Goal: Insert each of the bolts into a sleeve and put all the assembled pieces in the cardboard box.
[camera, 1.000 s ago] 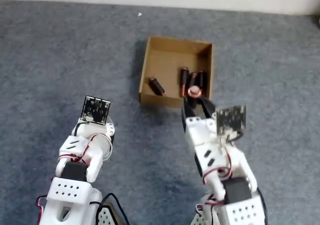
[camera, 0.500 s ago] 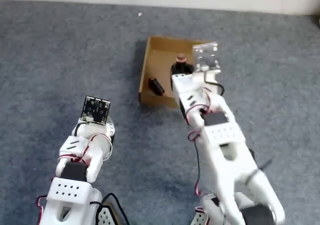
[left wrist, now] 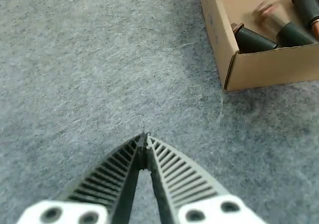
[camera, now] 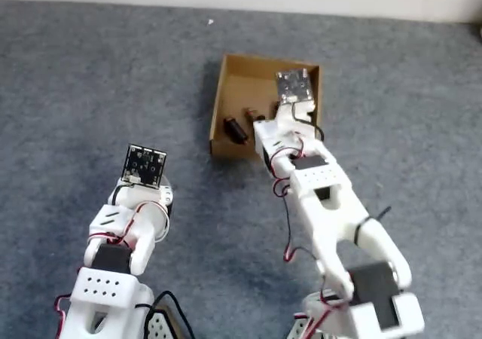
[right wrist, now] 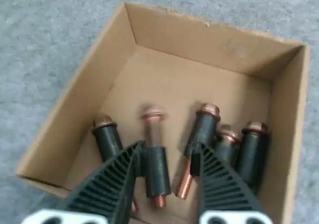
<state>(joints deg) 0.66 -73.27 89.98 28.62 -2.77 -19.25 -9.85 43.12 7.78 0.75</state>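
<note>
The cardboard box (right wrist: pixel 209 25) holds several assembled pieces, each a copper bolt in a dark sleeve. My right gripper (right wrist: pixel 167 157) hangs open just above the box's near side. One assembled piece (right wrist: pixel 155 164) lies on the box floor between its fingers, free of both. Others lie beside it (right wrist: pixel 106 134) and toward the right wall. From above, the box (camera: pixel 226 90) sits at the back centre with the right arm (camera: pixel 316 188) stretched over it. My left gripper (left wrist: pixel 144 145) is shut on nothing, low over the carpet short of the box (left wrist: pixel 269 69).
Grey carpet (camera: pixel 90 75) covers the whole table, with open room left of the box and in front of it. The left arm (camera: pixel 128 226) stands at the near left, well apart from the right one.
The right arm carried an assembled piece from the box's near edge out over the box, then opened; the piece now lies inside. The left arm has kept still.
</note>
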